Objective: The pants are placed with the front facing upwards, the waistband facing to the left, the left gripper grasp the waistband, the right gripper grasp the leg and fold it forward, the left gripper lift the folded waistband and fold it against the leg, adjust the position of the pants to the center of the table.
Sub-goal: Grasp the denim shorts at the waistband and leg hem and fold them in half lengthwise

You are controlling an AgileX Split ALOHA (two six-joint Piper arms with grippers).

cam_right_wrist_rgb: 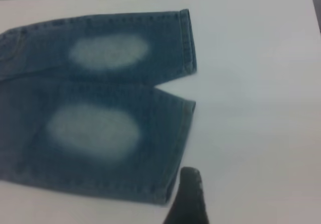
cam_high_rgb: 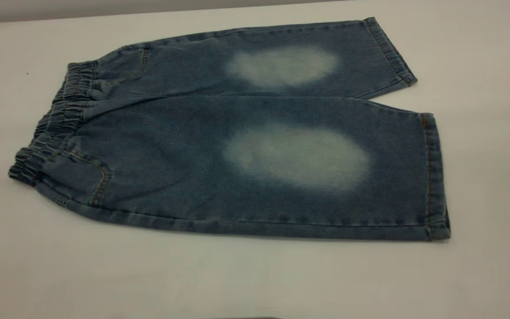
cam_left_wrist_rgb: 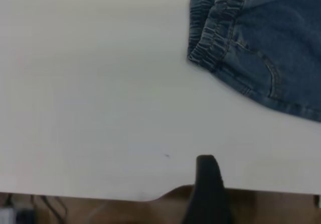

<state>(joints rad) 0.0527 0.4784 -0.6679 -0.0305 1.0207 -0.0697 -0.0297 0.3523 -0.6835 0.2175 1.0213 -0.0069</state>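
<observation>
Nearest you, the blue denim pants (cam_high_rgb: 237, 146) with pale faded ovals lie flat and unfolded on the plain white table (cam_high_rgb: 104, 274), ruffled elastic waistband (cam_high_rgb: 56, 124) toward its left edge, leg hems toward the right. Your black left hand (cam_left_wrist_rgb: 208, 184) hangs at the table's edge, apart from the waistband; your black right hand (cam_right_wrist_rgb: 188, 196) is still away from the leg hems. You cannot tell whether either hand is open.
</observation>
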